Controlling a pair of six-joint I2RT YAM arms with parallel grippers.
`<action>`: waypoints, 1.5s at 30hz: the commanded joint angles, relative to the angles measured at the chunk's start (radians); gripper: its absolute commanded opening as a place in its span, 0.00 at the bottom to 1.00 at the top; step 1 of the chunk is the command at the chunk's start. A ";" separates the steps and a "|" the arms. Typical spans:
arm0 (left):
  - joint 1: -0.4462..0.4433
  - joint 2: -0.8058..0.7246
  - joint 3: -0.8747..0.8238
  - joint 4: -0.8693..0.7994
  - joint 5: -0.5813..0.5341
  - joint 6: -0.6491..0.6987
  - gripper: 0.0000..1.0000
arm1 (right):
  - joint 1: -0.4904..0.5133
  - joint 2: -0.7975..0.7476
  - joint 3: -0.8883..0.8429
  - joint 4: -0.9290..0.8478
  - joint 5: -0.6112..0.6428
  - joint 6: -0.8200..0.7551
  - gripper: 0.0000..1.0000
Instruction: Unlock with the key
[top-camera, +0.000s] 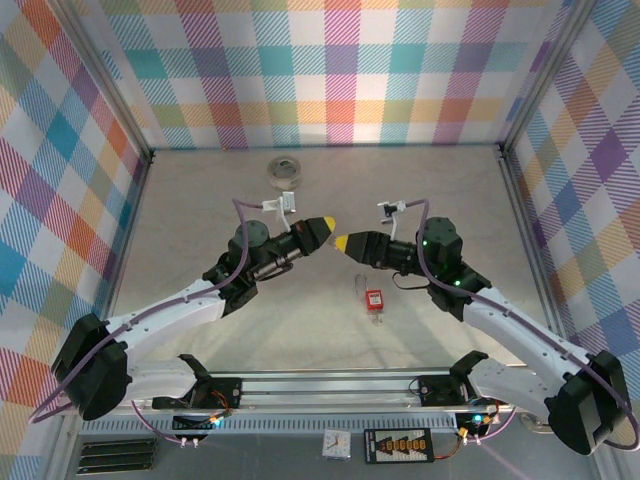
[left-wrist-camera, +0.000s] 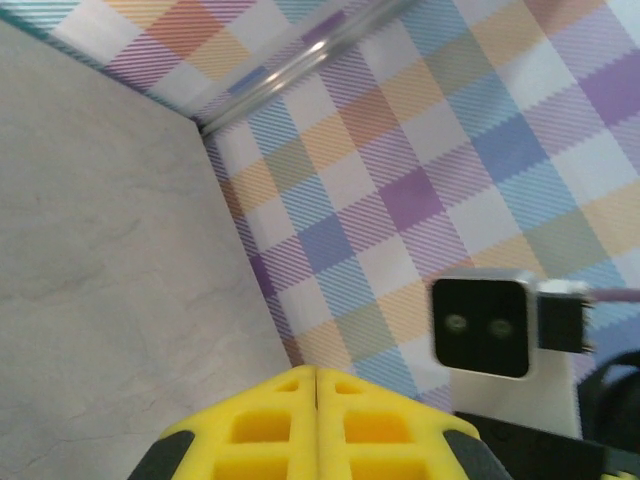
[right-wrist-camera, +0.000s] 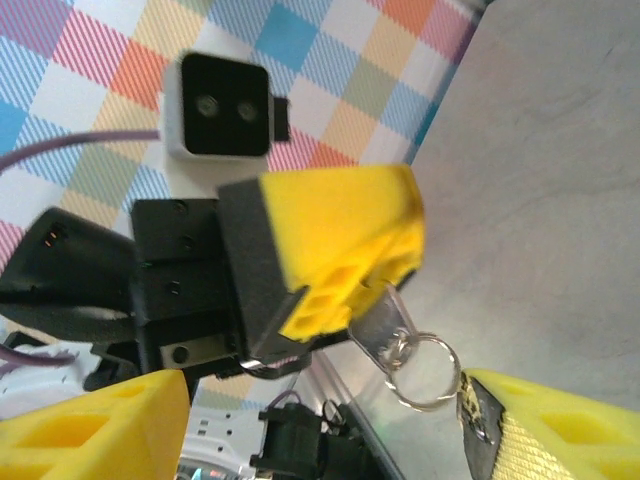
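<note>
Finding: my left gripper (top-camera: 325, 227) is pressed together on the key (right-wrist-camera: 385, 325). The key's head sticks out below the yellow pads, with rings hanging from it. The blade is hidden between the pads, so I cannot tell which way it points. My right gripper (top-camera: 343, 242) is spread wide and holds nothing. It faces the left one tip to tip, with the key and rings in the gap between its fingers but touching neither. The red padlock (top-camera: 375, 298) lies flat on the table (top-camera: 200, 230), on the near side of both tips and to the right of the key. It sits just under the right gripper's forearm, so the right arm is nearer to it. Its long axis runs roughly from far to near. I judge that the key must travel down and to the right, with its blade lined up on that axis. Count: one key with rings, one small key-like metal piece at the padlock's near end, one padlock, and one tape roll (top-camera: 284, 170) well beyond both tips.
</note>
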 joint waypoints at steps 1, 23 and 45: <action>0.007 -0.028 0.003 0.064 0.067 0.117 0.00 | 0.001 0.030 -0.040 0.206 -0.090 0.066 0.68; -0.004 -0.034 -0.037 0.183 0.082 0.123 0.00 | 0.005 0.147 -0.085 0.527 -0.126 0.147 0.33; -0.025 -0.002 -0.056 0.224 0.053 0.125 0.00 | 0.018 0.174 -0.066 0.550 -0.118 0.155 0.14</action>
